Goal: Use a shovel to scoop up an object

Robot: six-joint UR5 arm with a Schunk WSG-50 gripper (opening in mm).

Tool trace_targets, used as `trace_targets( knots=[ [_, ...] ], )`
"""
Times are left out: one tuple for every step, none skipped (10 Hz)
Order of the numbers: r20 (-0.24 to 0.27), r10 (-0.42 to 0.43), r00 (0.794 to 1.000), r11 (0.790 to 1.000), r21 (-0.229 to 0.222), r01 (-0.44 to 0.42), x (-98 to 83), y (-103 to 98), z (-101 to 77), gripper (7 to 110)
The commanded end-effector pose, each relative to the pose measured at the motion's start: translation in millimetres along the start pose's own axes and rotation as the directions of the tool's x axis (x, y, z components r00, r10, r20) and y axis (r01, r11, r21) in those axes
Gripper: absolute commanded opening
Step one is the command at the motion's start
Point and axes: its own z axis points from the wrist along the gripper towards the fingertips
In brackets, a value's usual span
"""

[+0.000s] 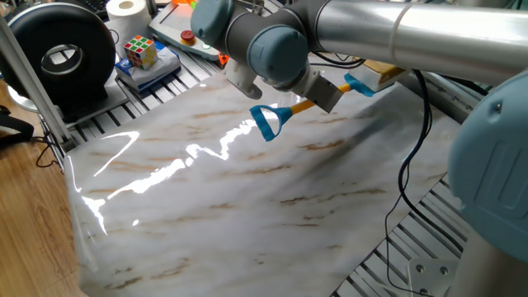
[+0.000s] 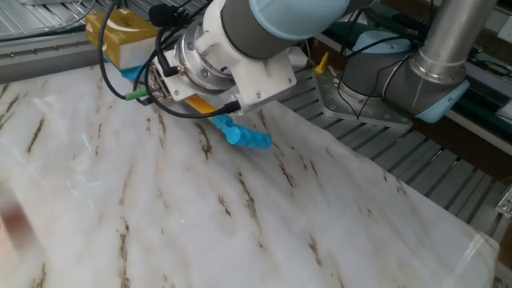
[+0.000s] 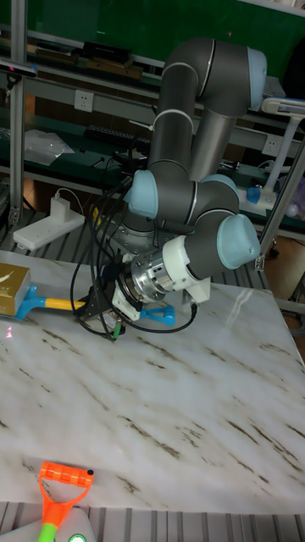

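The gripper (image 3: 95, 303) clamps the orange-yellow shaft of the shovel (image 3: 51, 302), its dark fingers closed on the smooth plastic rod about midway along. The shovel lies low and nearly level over the table (image 3: 195, 406), a glossy slab of white marble pattern with brown veins and bright glare streaks. Its blue D-shaped loop (image 1: 266, 122) sticks out behind the wrist on one side; in the other fixed view the loop (image 2: 242, 136) looks ribbed and is held clear above the marble. On the far side of the gripper the light-blue blade (image 3: 28, 303) reaches the block (image 3: 12, 289), a tan-yellow rectangular piece with straight edges and a pale oval mark on top. The blade edge sits under or against the block's lower side at the table's edge; in one fixed view the block (image 1: 381, 72) lies just past the blade (image 1: 357, 83). The other fixed view shows the block (image 2: 120, 36) with blue beneath its near corner.

Beyond the marble, a multicoloured puzzle cube (image 1: 140, 52) rests on a flat box beside a round black device (image 1: 58, 56) and a white paper roll (image 1: 128, 10). An orange tool handle (image 3: 61, 491) shows at the near edge in the tall view.
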Motion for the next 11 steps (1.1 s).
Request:
trace_targets(
  knots=[
    [0.019,0.017,1.000,1.000,0.000,-0.017,-3.5,0,0.5,7],
    [0.022,0.025,0.999,1.000,0.001,-0.025,-4.2,-1,0.5,7],
    [0.010,0.032,0.999,0.999,0.005,-0.032,-1.2,-2,0.5,7],
    [-0.010,0.037,0.999,0.999,0.011,-0.037,3.8,-3,0.5,7],
    [-0.013,0.028,1.000,0.999,0.014,-0.028,4.6,-4,0.5,7],
    [0.002,0.009,1.000,1.000,0.010,-0.009,0.8,-3,0.5,7],
    [0.003,-0.007,1.000,1.000,0.010,0.007,0.5,-3,0.5,7],
    [-0.002,-0.007,1.000,1.000,0.010,0.007,1.6,-3,0.5,7],
    [-0.017,-0.005,1.000,1.000,0.010,0.005,5.4,-3,0.5,7],
    [-0.029,-0.006,1.000,1.000,0.014,0.006,8.5,-4,0.4,7],
    [-0.045,0.008,0.999,1.000,0.025,-0.007,12.4,-6,0.2,7]
  ],
)
